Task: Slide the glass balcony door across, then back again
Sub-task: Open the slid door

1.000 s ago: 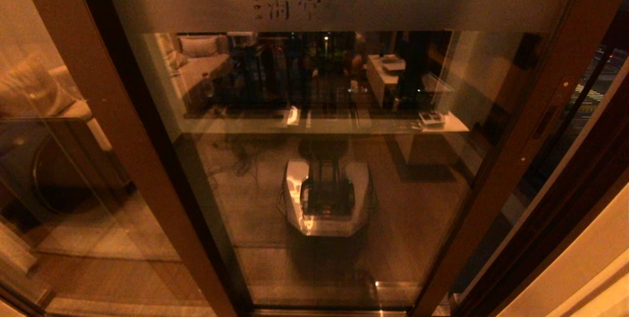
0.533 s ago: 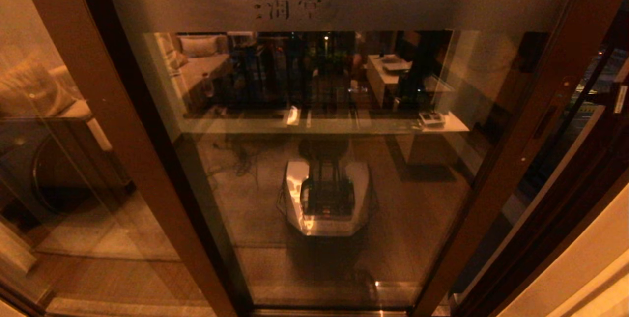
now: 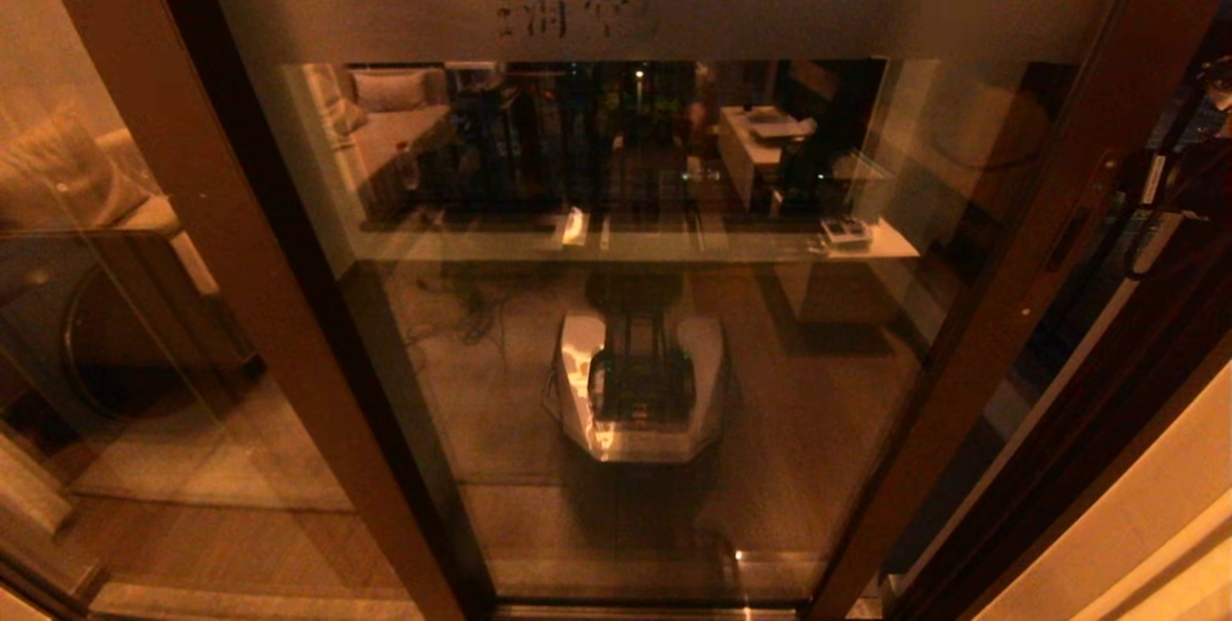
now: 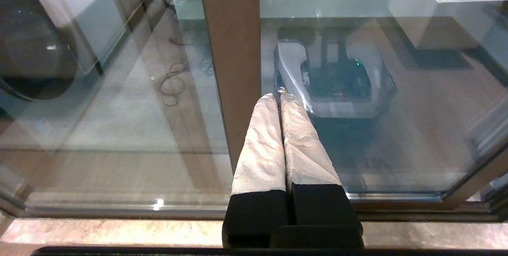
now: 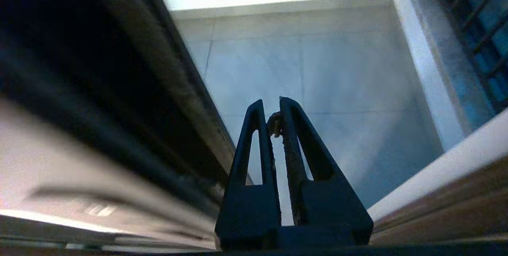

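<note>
The glass balcony door (image 3: 674, 168) fills the head view, with its frosted band of etched characters (image 3: 577, 12) near the top. Its dark reddish-brown right stile (image 3: 1011, 332) carries a narrow handle slot (image 3: 1066, 238). Right of that stile my right arm (image 3: 1189, 188) reaches in from the frame's edge, level with the slot. In its wrist view the right gripper (image 5: 274, 107) is shut, holding nothing, with the door's edge (image 5: 170, 73) close beside it. My left gripper (image 4: 276, 95), its fingers wrapped in white, is shut and hangs low before the glass (image 4: 416, 89).
A wide brown post (image 3: 221, 245) of the fixed panel stands on the left and also shows as the post (image 4: 234, 49). The balcony's tiled floor (image 5: 317, 61) and black-barred windows (image 5: 482, 22) lie beyond the gap. The robot's base is reflected in the glass (image 3: 640, 390). A stone sill (image 4: 119, 232) runs below.
My right arm has come into the head view from the right edge and moved left towards the door's stile. The door and the left gripper have not visibly moved.
</note>
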You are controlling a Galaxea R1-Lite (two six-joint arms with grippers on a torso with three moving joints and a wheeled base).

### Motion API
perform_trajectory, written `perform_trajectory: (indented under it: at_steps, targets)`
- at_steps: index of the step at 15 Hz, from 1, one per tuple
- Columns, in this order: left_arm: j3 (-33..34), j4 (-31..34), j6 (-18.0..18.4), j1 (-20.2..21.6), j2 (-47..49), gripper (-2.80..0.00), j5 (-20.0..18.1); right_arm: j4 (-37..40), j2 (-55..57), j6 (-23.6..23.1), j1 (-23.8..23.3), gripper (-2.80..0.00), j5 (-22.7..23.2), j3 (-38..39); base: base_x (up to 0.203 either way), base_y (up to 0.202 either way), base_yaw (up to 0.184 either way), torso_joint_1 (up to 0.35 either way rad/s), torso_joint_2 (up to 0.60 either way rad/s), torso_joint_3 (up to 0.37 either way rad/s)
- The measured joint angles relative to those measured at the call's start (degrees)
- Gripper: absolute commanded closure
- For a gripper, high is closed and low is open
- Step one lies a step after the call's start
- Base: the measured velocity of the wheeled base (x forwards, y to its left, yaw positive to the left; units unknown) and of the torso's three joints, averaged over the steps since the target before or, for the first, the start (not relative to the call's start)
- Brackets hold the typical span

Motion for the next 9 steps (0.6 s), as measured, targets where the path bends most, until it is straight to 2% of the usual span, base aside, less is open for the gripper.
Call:
perform_trajectory:
  at_steps: [4, 9]
  targets:
    - [-0.02, 0.0, 0.0, 0.0, 0.0, 0.0, 0.01, 0.0, 0.85, 1.59, 0.57, 0.0, 3.35, -0.02, 0.0, 0.0, 0.0, 0.0, 0.0, 0.0]
    - [-0.02, 0.0, 0.0, 0.0, 0.0, 0.0, 0.01, -0.21, -2.83, 1.56, 3.9, 0.0, 2.86, 4.57, 0.0, 0.0, 0.0, 0.0, 0.0, 0.0]
